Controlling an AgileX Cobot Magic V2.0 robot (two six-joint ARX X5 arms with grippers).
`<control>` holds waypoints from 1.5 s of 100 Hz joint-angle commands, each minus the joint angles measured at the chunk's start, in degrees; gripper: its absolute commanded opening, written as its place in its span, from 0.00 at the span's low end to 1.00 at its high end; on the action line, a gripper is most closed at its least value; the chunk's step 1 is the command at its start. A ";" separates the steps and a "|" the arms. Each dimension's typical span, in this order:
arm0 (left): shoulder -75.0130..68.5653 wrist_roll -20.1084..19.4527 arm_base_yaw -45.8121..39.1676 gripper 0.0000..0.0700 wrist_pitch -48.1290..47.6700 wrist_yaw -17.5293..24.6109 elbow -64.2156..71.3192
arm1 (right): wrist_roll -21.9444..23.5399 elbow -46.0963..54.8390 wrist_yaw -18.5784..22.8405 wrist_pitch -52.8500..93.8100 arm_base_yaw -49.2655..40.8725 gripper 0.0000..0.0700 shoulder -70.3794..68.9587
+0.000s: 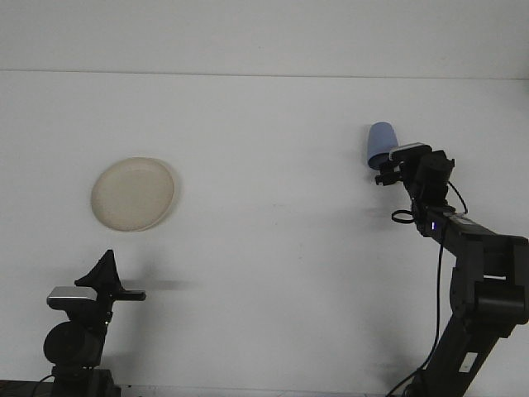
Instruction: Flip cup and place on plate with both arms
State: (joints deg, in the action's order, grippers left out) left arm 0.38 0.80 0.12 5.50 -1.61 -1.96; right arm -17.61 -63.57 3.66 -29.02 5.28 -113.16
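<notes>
A blue cup (380,136) lies on its side on the white table at the right, its mouth toward me. My right gripper (392,163) has reached the cup's mouth end and covers its lower right part. It looks open, with one dark finger (381,177) showing just below the rim. A cream plate (133,193) lies flat at the left. My left gripper (106,271) rests low at the front left, well below the plate and pointing forward, with nothing in it.
The right arm (475,265) stretches from the bottom right corner up to the cup. The table's far edge (264,73) runs across the top. Bare white table lies between plate and cup.
</notes>
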 commanded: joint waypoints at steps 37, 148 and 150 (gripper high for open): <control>-0.15 0.13 -0.04 0.02 0.59 -0.35 1.16 | -0.61 -2.45 6.16 -7.85 0.00 0.25 -5.09; -0.15 0.13 -0.04 0.02 0.57 -0.35 1.16 | 30.47 -5.25 24.87 36.83 -5.57 0.00 37.75; -0.15 0.13 -0.04 0.02 0.57 -0.35 1.14 | 29.92 -5.75 25.35 38.99 -6.19 0.00 38.12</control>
State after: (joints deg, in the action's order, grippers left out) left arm 0.36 0.80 0.12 5.50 -1.61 -1.96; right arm 12.05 -66.74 26.89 2.83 0.95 -75.57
